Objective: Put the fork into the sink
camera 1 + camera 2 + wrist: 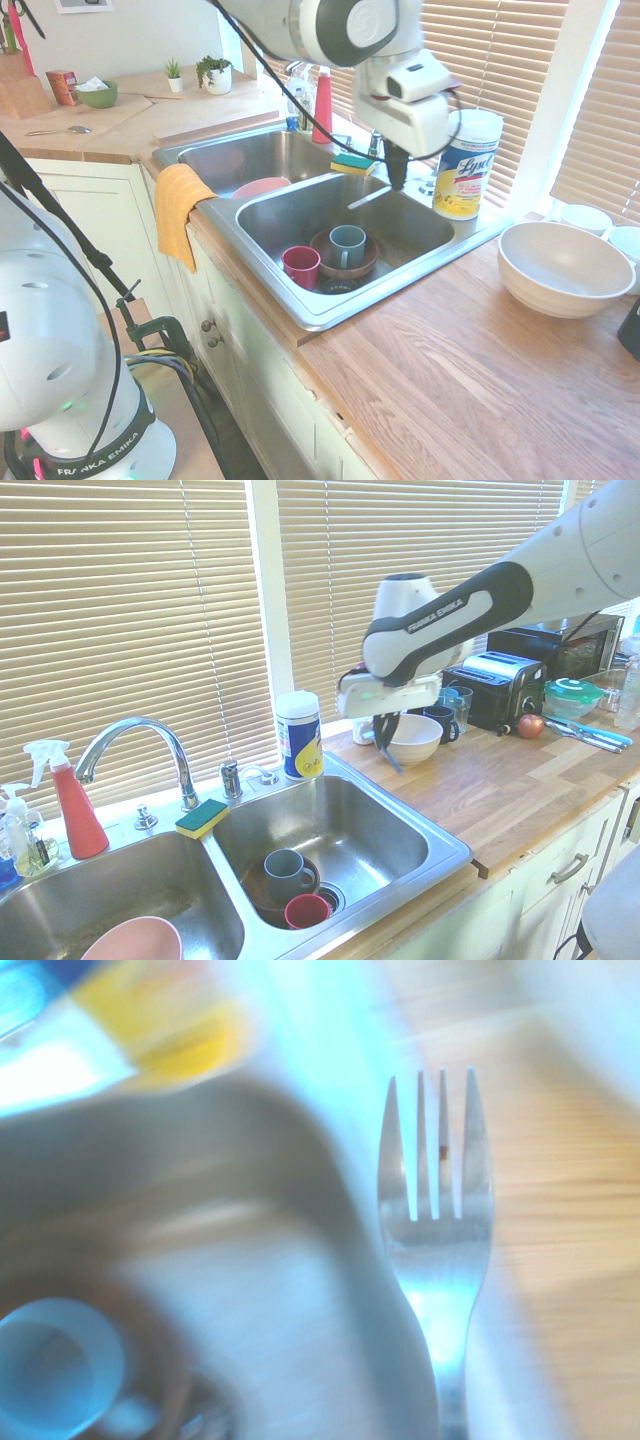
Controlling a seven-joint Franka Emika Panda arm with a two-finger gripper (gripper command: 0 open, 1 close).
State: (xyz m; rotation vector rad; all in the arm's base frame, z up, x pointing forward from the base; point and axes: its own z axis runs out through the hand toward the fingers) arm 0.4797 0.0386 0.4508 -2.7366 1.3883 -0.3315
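Note:
My gripper hangs over the far right corner of the sink, just in front of the Lysol canister. It is shut on the fork, a slim silver piece slanting out from the fingers above the right basin. In the second exterior view the fork shows as a thin dark sliver under the gripper, above the sink rim. The wrist view shows the fork close up, tines over the blurred edge between basin and wooden counter.
In the right basin a grey mug sits in a brown bowl, with a red cup beside it. A pink bowl lies in the left basin. Lysol canister, sponge, faucet and big white bowl surround the sink.

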